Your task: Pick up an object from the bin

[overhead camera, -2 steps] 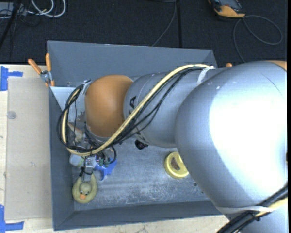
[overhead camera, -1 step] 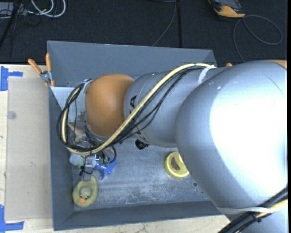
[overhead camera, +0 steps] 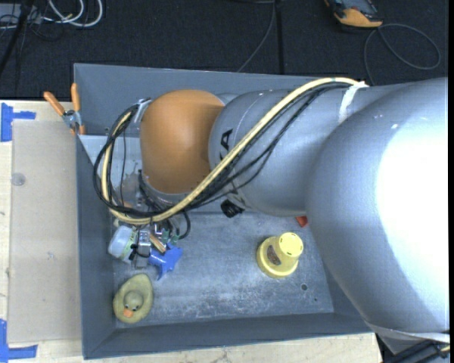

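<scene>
My gripper (overhead camera: pixel 142 243) is down near the bin's floor in the left part, mostly hidden under the arm's orange cover. A small blue plastic piece (overhead camera: pixel 167 259) lies right at its lower right side. A pale, whitish-blue object (overhead camera: pixel 121 242) sits against its left side. Whether either is touched by the gripper I cannot tell. An olive-yellow rubber duck (overhead camera: pixel 133 298) lies a little below, near the bin's front left corner.
A yellow round object with a knob on top (overhead camera: pixel 278 255) lies in the middle of the bin floor. A small red bit (overhead camera: pixel 301 220) peeks out beside the arm. The arm and its cables cover the bin's back and right parts.
</scene>
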{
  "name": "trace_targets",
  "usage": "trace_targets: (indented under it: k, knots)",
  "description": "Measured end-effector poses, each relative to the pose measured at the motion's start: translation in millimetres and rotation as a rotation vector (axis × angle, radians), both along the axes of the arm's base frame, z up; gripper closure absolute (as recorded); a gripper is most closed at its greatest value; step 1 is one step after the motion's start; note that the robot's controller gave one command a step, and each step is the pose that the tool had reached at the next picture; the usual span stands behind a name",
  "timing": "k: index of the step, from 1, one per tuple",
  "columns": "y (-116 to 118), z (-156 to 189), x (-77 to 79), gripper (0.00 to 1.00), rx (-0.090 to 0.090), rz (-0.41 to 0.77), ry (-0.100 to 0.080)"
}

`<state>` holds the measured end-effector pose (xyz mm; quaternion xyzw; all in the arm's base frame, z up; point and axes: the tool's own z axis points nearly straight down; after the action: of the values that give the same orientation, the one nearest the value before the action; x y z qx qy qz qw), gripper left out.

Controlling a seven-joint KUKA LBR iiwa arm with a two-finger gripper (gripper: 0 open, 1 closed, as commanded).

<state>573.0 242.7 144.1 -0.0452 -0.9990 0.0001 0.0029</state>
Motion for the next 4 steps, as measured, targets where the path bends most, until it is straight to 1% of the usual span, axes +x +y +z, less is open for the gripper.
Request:
trace_targets:
  k: [1, 2, 4]
  knots:
    - [-2, -67, -3.2, 0.00, 0.003, -0.041, -0.001]
    - [3, -90, 4.0, 1.00, 0.014, -0.114, -0.018]
    - [1, -87, 2.4, 1.00, 0.010, -0.125, -0.013]
